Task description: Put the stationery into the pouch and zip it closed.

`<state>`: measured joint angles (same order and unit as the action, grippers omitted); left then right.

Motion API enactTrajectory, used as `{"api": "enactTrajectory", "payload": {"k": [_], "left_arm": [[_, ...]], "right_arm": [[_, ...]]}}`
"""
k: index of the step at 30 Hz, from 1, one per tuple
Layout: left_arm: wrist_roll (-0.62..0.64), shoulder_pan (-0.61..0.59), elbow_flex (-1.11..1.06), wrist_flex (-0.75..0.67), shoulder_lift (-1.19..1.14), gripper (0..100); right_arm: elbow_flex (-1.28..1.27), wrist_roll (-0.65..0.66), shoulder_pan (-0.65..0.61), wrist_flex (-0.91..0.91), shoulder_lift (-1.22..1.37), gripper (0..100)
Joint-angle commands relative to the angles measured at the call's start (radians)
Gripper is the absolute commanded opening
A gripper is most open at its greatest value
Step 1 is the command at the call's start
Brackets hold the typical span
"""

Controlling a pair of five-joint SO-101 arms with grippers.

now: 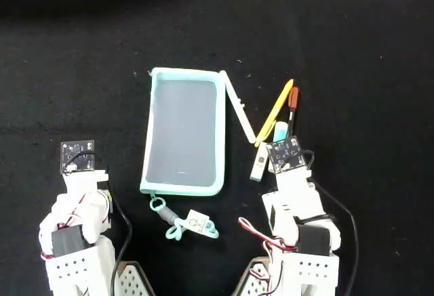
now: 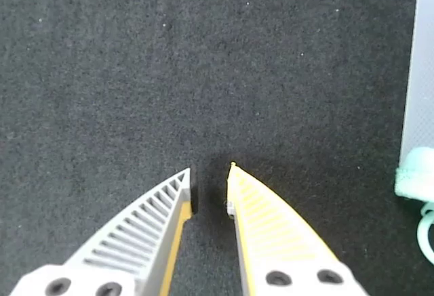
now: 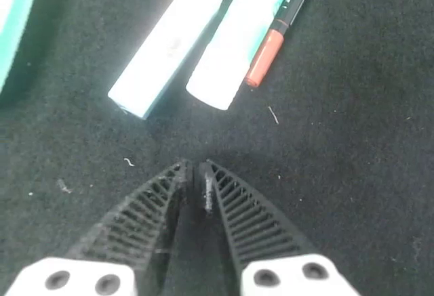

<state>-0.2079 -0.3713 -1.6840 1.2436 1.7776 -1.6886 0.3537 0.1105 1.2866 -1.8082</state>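
Observation:
A mint pouch [image 1: 183,133] with a grey mesh face lies flat mid-table, a separate white pen-like item slanting off its upper right side. Right of it lie a yellow pen [image 1: 274,112], an orange pen [image 1: 292,103], a teal-capped white tube [image 1: 280,131] and a white stick [image 1: 258,164]. The right arm [image 1: 285,155] sits just on the near side of these. My right gripper [image 3: 195,167] is shut and empty, a little short of the white stick [image 3: 166,49], the tube [image 3: 234,42] and the orange pen [image 3: 281,28]. My left gripper [image 2: 211,168] hovers over bare cloth, narrowly open, left of the pouch corner [image 2: 415,174].
A mint cord with a small tag [image 1: 190,225] trails from the pouch's near corner, between the two arm bases. The left arm [image 1: 78,157] stands at the lower left. Black cloth covers the table; cables and equipment lie beyond its far edge.

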Motion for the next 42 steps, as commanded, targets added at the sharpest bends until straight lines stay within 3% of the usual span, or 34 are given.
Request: {"api": "enactTrajectory", "payload": {"k": [1, 29, 32, 38, 42], "left_arm": [[-0.009, -0.002, -0.016, 0.005, -0.005, 11], [-0.009, -0.002, -0.016, 0.005, -0.005, 11], [-0.009, -0.002, -0.016, 0.005, -0.005, 11], [-0.006, -0.002, -0.016, 0.005, -0.005, 11], [-0.009, -0.001, -0.016, 0.005, -0.005, 11]], "right_arm": [[0.002, 0.005, -0.011, 0.003, -0.048, 4.7], [0.002, 0.003, -0.029, 0.003, -0.048, 4.8], [0.002, 0.003, -0.169, 0.003, -0.048, 4.8], [0.002, 0.003, -0.583, 0.003, -0.048, 4.8], [0.002, 0.003, -0.760, 0.003, -0.048, 4.8]]}}
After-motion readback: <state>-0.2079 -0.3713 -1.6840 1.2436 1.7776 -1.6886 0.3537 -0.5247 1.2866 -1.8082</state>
